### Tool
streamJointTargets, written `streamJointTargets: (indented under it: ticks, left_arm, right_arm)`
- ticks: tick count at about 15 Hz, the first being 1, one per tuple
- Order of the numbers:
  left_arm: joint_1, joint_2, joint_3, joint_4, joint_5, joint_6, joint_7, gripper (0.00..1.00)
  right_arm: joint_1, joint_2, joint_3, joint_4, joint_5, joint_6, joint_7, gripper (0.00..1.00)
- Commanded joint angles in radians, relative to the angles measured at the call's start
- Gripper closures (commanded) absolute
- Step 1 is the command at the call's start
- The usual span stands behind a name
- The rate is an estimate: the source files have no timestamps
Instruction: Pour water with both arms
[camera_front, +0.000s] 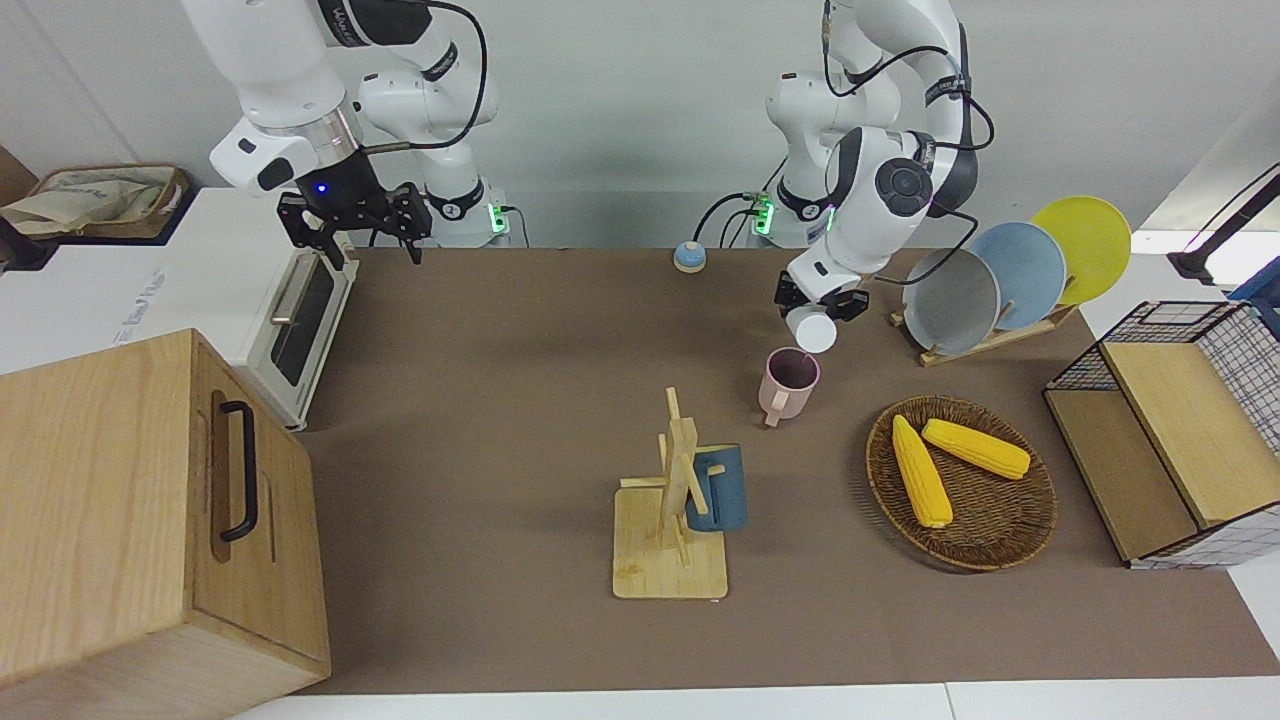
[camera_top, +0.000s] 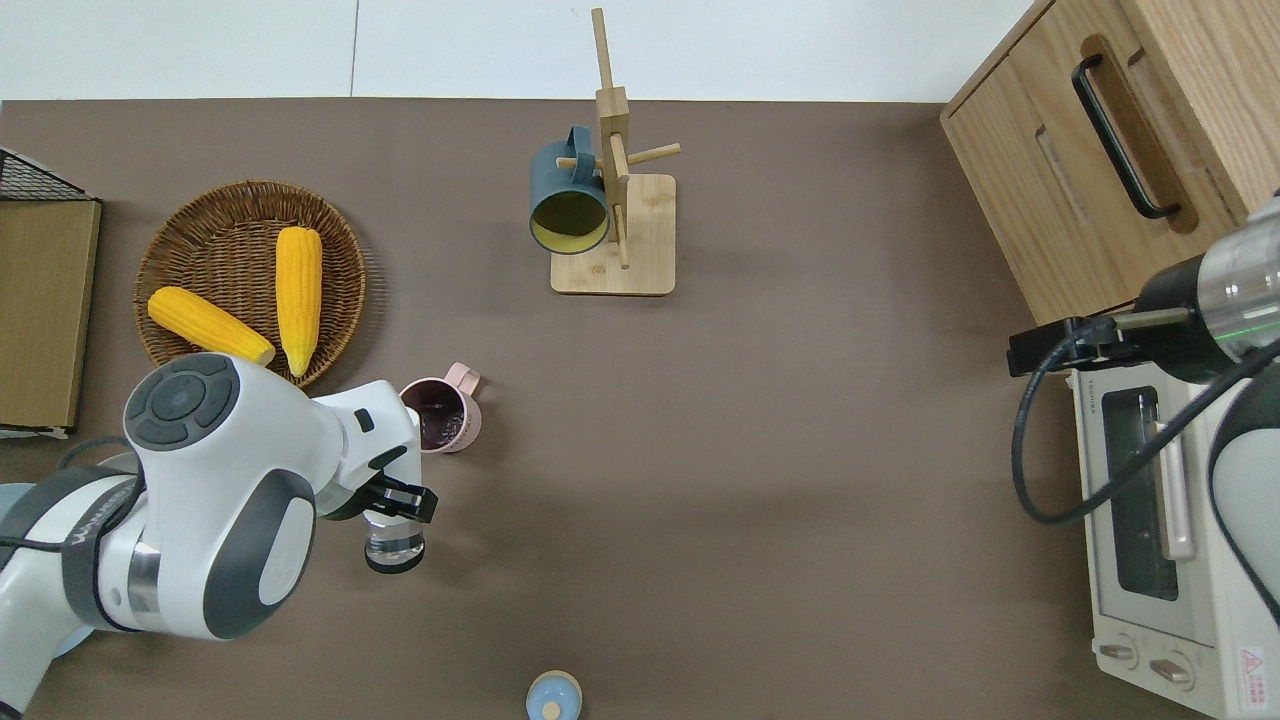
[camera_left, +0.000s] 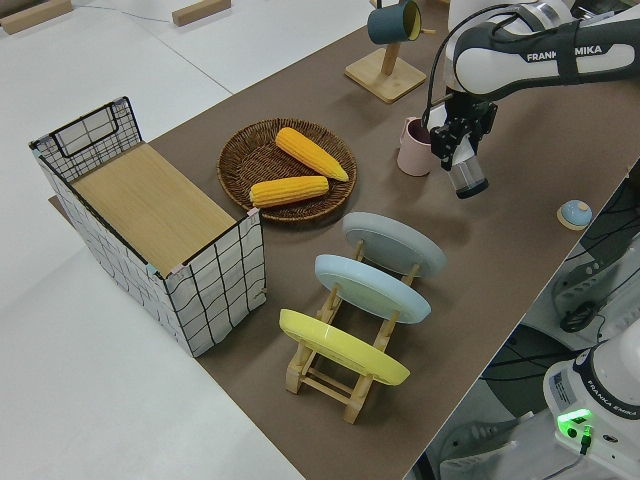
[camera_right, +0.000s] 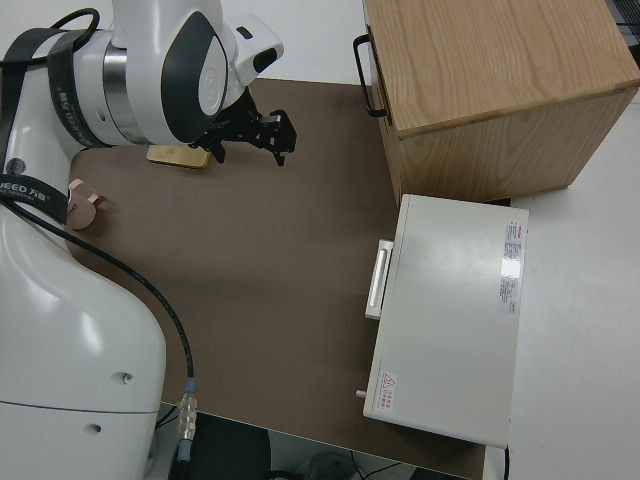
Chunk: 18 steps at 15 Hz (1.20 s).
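The left gripper (camera_front: 822, 306) was clamped on a small white-and-clear container, tipped beside the pink handled mug (camera_front: 788, 383), so the pour had yet to start and needed more tilt over the mug's mouth, while the right gripper (camera_front: 357, 222) hung parked, fingers spread, empty.

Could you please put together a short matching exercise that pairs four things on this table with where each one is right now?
Things:
1. blue mug
2. corn cobs
3. white-and-clear container
4. plates

Places:
A. in the wicker basket
B. standing in the wooden rack
C. hanging on the wooden mug stand
D. held in the left gripper

Pairs: 1-C, 2-A, 3-D, 4-B
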Motion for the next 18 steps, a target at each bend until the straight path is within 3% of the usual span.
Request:
streamJointTargets:
  ticks: [1,18]
  left_arm:
    - [-0.008,0.005,0.001,0.044,0.025,-0.058,-0.037,1.00]
    - [-0.012,0.046,0.001,0.107,0.025,-0.127,-0.063,1.00]
  right_arm:
    - [-0.007,-0.007,0.006,0.001,0.007,-0.010,-0.002,0.015]
    - [-0.007,-0.007,0.006,0.001,0.007,-0.010,-0.002,0.015]
